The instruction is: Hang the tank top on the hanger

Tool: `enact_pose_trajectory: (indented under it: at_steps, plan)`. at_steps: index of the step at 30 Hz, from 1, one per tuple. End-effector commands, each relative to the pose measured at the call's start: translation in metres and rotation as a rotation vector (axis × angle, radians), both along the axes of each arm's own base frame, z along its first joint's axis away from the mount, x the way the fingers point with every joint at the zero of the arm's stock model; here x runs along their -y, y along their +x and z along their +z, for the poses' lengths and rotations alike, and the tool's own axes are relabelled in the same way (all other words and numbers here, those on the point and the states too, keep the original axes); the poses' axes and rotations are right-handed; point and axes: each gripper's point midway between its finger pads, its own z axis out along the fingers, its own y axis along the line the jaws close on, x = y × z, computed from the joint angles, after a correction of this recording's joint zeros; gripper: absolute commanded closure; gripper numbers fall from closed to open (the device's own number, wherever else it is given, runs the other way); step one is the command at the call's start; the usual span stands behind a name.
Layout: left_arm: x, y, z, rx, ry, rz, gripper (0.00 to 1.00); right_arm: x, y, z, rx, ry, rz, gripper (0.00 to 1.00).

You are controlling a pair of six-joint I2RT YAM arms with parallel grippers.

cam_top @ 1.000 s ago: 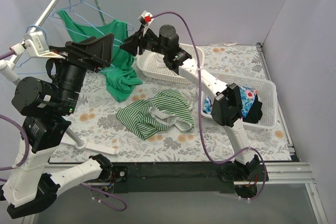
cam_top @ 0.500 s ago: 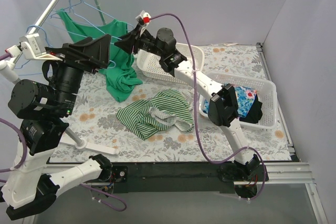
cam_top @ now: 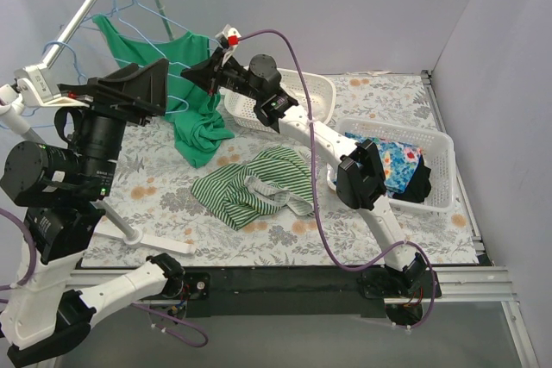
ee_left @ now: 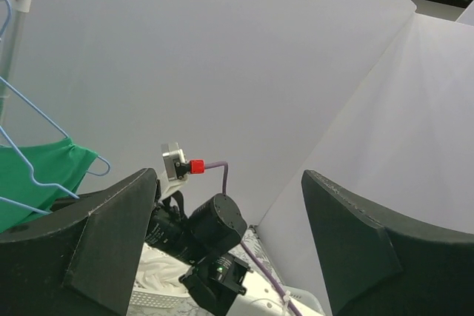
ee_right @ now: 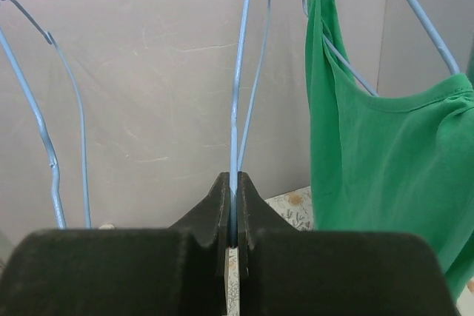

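Our right gripper (ee_right: 232, 209) is clenched on the hanger (ee_right: 237, 101), its two dark fingers (ee_right: 211, 216) pressed together around one thin light-blue wire that rises straight up from between them. Just right of that wire, on our wrist camera, a solid-green tank top (ee_right: 370, 146) hangs from another blue hanger (ee_right: 415, 5), and to the left a bare hanger (ee_right: 46, 131) curves upward. From above we see this arm stretched far out to the back left of the table (cam_top: 388, 101), reaching up towards the slanted metal rail (cam_top: 82, 10) that carries the hangers.

Our left gripper (ee_left: 229, 183) is spread wide and holds nothing. It is raised high beside the rail and points across at the right arm, whose wrist with its red-tipped cable plug (ee_left: 197, 166) shows between the two open fingers.

We find the striped tank top (cam_top: 259, 183) lying crumpled on the flowered table cover near the middle, well apart from both grippers and from the hanger. It sits in front of an oval white basket (cam_top: 302, 92) and just left of a rectangular white basket (cam_top: 435, 200), which holds a blue floral cloth (cam_top: 401, 161) and something dark
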Motion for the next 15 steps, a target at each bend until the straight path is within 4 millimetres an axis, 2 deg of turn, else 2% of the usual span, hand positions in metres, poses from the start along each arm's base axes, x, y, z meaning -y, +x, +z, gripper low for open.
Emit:
enact_pose_trajectory:
  at_steps: [1, 9, 15]
  plan:
    - [-0.008, -0.001, 0.002, 0.009, 0.008, 0.038, 0.21, 0.016, -0.009, 0.062, 0.114, 0.134, -0.033, 0.99]
    - [-0.02, -0.005, 0.008, 0.026, -0.011, 0.075, 0.21, 0.031, -0.019, 0.097, 0.17, 0.189, -0.069, 0.99]
    - [-0.034, -0.012, 0.019, 0.068, -0.041, 0.114, 0.2, 0.045, -0.025, 0.103, 0.187, 0.169, -0.107, 0.99]
